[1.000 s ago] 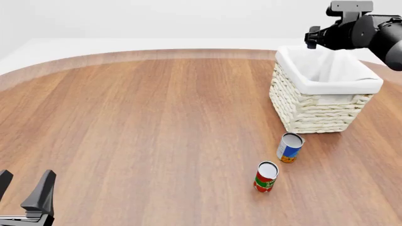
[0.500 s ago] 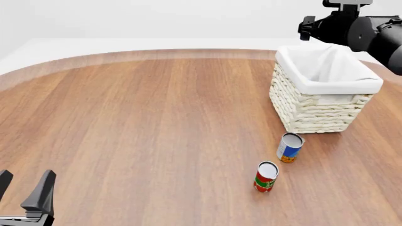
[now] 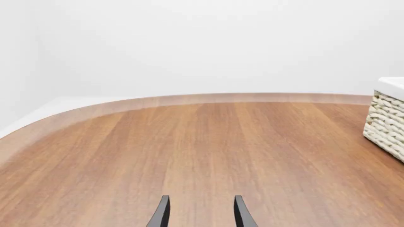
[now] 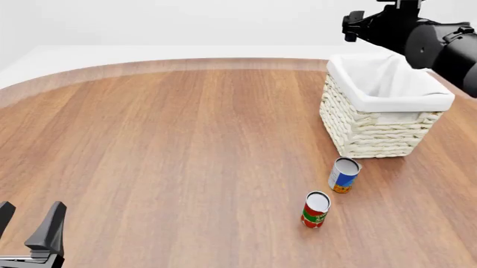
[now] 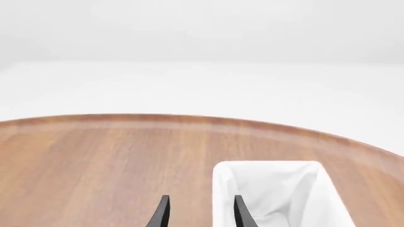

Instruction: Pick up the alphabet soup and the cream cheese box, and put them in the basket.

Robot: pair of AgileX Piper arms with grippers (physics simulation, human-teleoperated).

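Observation:
The alphabet soup [image 4: 343, 175], a blue and white can with an orange band, stands upright on the table just in front of the basket [image 4: 372, 131]. The basket is cream wicker with a white cloth lining; its corner [image 3: 386, 124] shows in the left wrist view and its lining [image 5: 271, 187] in the right wrist view. My right gripper [image 4: 349, 27] hangs high above the basket's far left corner, open and empty [image 5: 200, 215]. At the near left table edge my left gripper [image 4: 28, 226] is open and empty [image 3: 200, 216]. The cream cheese box is out of view.
A red and green can [image 4: 315, 209] stands upright a little nearer and to the left of the alphabet soup. The round wooden table [image 4: 171, 145] stretches left of the basket, its curved far edge against a white background.
My right gripper has risen and moved left above the basket's far side. The left gripper, both cans and the basket have stayed where they were.

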